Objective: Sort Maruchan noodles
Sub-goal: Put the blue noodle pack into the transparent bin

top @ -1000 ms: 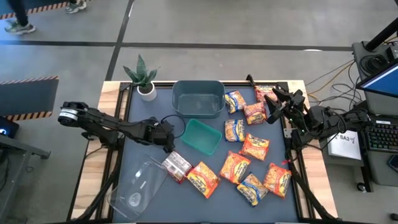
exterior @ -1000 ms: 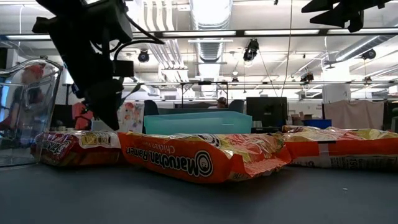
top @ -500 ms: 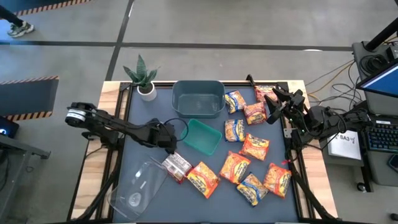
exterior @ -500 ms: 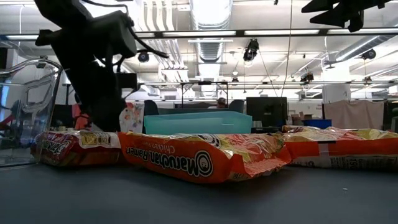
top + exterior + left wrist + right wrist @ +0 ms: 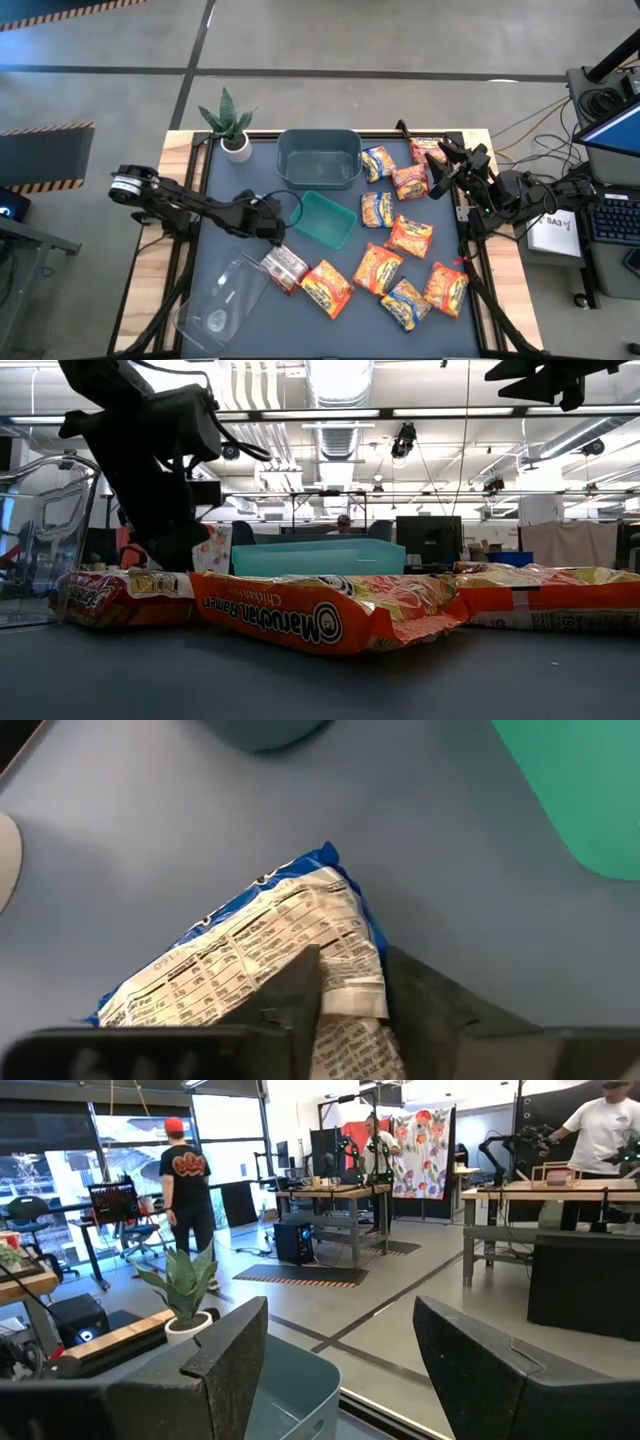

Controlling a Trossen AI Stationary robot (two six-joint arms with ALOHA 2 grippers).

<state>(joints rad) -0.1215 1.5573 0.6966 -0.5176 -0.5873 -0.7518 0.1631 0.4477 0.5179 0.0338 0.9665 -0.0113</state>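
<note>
Crinkly noodle packet sits pinched between left pincer fingers.

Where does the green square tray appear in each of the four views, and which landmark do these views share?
High view: green tray at table centre, below the grey-teal tub.
Low view: tray in the middle, behind the orange packet.
Left wrist view: tray corner at upper right.
Right wrist view: not in it.
Shared landmark: the tub, except in the low view.

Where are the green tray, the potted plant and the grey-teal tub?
green tray [image 5: 324, 219], high view, centre of its floor.
potted plant [image 5: 228, 115], high view, on its leaves.
grey-teal tub [image 5: 319, 159], high view, its bare floor.
</note>
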